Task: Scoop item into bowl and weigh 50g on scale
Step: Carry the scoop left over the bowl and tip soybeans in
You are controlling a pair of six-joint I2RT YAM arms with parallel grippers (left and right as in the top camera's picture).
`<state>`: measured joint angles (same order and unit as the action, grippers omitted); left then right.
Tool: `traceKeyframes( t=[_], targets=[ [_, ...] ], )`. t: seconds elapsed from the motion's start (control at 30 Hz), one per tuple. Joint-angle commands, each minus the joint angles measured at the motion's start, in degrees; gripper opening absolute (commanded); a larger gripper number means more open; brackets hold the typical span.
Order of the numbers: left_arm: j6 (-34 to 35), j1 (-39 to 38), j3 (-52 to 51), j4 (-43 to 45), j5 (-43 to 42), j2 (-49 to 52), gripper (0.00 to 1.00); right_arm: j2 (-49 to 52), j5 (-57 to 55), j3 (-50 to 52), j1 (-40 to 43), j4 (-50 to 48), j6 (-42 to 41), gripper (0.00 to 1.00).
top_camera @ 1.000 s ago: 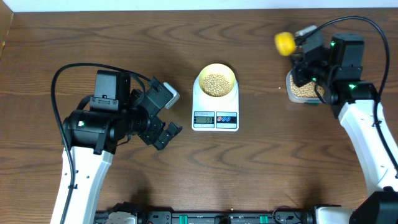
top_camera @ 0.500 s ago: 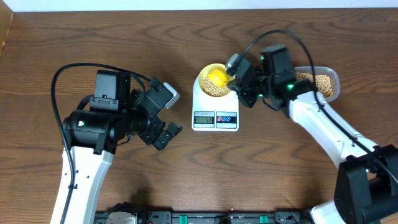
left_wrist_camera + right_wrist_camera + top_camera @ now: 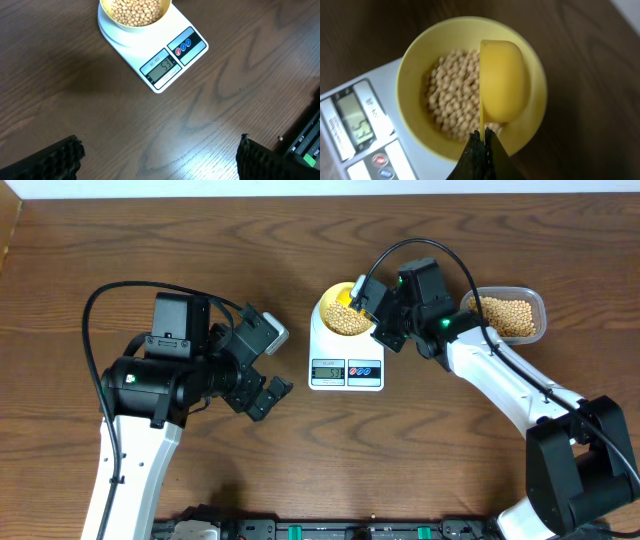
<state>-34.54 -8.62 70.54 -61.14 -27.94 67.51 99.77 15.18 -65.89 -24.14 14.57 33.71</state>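
Currently: beans (image 3: 452, 100) heaped in the bowl (image 3: 415, 65), which sits on the scale (image 3: 172, 60) at mid-table; further stock in the clear tub (image 3: 540, 305) to the right. Right gripper (image 3: 482, 137) clenched on the handle of the yellow scoop (image 3: 502, 82), which hangs tipped on edge over the bowl; left gripper (image 3: 283, 362) spread wide, holding nothing, parked well left of the scale. Status, as judged: scooping largely done; the display seems to read slightly over target, so trimming a few beans and confirming the figure are probably what is left.
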Motion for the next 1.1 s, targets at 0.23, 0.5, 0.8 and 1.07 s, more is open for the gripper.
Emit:
traceKeyframes(
  t=[0.23,0.5,0.8,1.07],
  targets=[
    [-0.37,0.2,-0.2,-0.09,0.33,-0.09,1.0,0.68,-1.38,-0.48,-0.42,-0.26,0.68,0.01],
    [-0.37,0.2,-0.2,-0.09,0.33,-0.09,1.0,0.76,-1.29,-0.44,-1.79,1.42,0.66,0.01],
    [-0.37,0.2,-0.2,-0.09,0.33,-0.09,1.0,0.74,5.31,-0.46,-2.38,3.41,-4.85,0.01],
    [-0.37,0.2,-0.2,-0.09,0.33,-0.09,1.0,0.74,6.4,-0.48,-1.33,2.43,-11.91,0.01]
  ],
)
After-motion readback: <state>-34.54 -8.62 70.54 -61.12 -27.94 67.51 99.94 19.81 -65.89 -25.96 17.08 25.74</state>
